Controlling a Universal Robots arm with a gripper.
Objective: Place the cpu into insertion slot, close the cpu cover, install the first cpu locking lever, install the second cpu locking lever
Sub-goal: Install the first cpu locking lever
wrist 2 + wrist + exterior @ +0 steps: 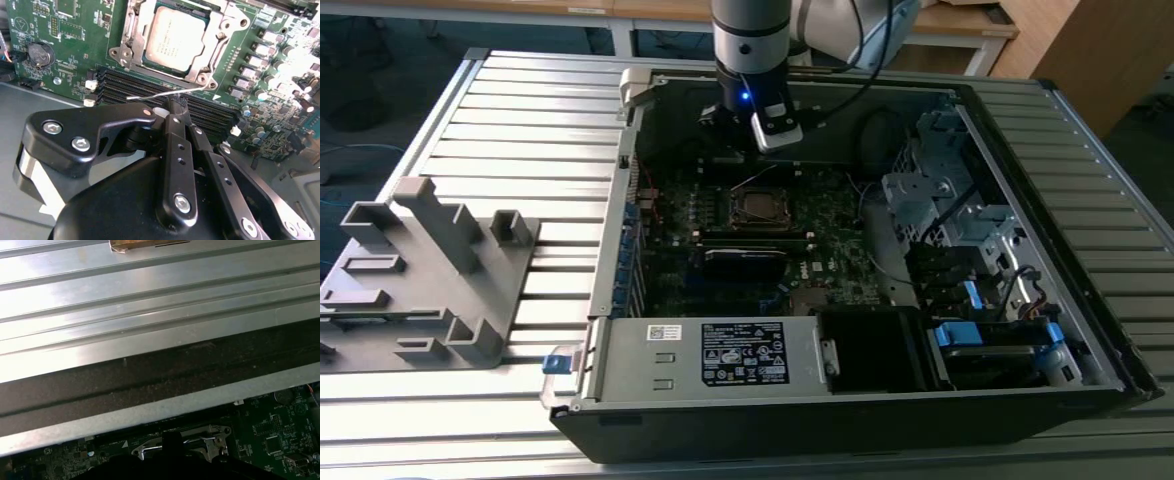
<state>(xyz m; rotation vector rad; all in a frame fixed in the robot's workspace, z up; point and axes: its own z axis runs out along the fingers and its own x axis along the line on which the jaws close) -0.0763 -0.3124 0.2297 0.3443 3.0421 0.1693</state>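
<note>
The cpu (174,37), a square chip with a dull metal top, lies in the insertion slot (761,207) on the green board. The silver cpu cover (220,30) lies flat around it. A thin silver wire locking lever (150,95) stands out along the socket's edge beside the long memory slots. My gripper (176,103) has its black fingers shut together, tips right at that wire; they do not pinch it. In the exterior view the gripper (767,140) hangs inside the open case just beyond the socket. The first wrist view has the gripper (172,438) at the lever (150,448).
Long black memory slots (125,85) run beside the socket and a coin battery (39,54) sits further off. The case wall (150,375) rises close behind the gripper. A power supply (707,355), drive bays (947,200) and a grey fixture (427,280) on the slatted table surround the board.
</note>
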